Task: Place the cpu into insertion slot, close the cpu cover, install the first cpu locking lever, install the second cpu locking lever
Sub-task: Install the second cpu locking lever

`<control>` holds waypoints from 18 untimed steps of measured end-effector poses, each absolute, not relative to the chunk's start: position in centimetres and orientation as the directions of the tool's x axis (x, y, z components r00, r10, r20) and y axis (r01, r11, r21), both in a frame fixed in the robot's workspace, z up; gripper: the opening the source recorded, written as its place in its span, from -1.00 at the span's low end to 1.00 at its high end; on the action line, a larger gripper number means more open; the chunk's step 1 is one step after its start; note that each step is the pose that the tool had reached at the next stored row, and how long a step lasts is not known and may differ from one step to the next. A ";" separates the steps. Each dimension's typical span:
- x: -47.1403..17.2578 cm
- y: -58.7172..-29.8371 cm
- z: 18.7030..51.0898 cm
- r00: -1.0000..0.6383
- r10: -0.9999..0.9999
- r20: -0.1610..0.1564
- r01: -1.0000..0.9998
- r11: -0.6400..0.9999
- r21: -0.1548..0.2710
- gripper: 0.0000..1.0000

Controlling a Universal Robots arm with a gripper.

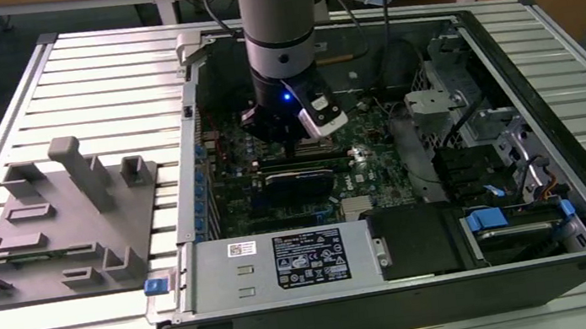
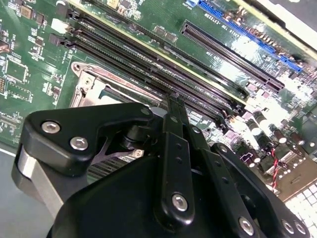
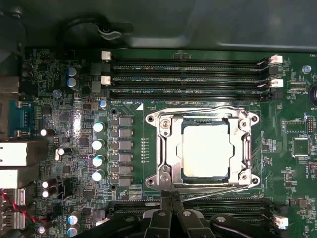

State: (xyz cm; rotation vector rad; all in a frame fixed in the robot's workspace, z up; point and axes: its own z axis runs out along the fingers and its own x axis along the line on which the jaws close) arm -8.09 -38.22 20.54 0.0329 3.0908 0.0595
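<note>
The cpu (image 3: 205, 151), a pale metal square, lies in the insertion slot (image 3: 181, 169), whose dark edge shows around it. The silver cpu cover (image 3: 168, 148) is down flat over it, framing the chip in its window. One thin wire locking lever (image 3: 218, 192) runs slanted along the socket side nearest my gripper; another (image 3: 198, 112) lies along the opposite side. My gripper (image 3: 171, 197) is shut, its tips pressed together right at that nearer edge, by the slanted lever's end. In the exterior view the gripper (image 1: 296, 143) reaches down onto the green board inside the case.
Long black memory slots (image 3: 188, 74) flank the socket on both sides. A row of capacitors (image 3: 98, 144) and rear ports (image 3: 15, 153) stand beside it. A grey labelled box (image 1: 283, 264) fills the case's near side; a grey fixture block (image 1: 62, 220) sits on the table.
</note>
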 end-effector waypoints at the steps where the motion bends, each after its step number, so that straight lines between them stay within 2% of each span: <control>1: -8.1 -38.2 20.5 -0.999 0.022 -0.050 0.020 0.999 0.039 -0.80; 18: -9.2 -38.3 20.1 -0.998 0.024 -0.049 0.020 0.997 0.073 -0.80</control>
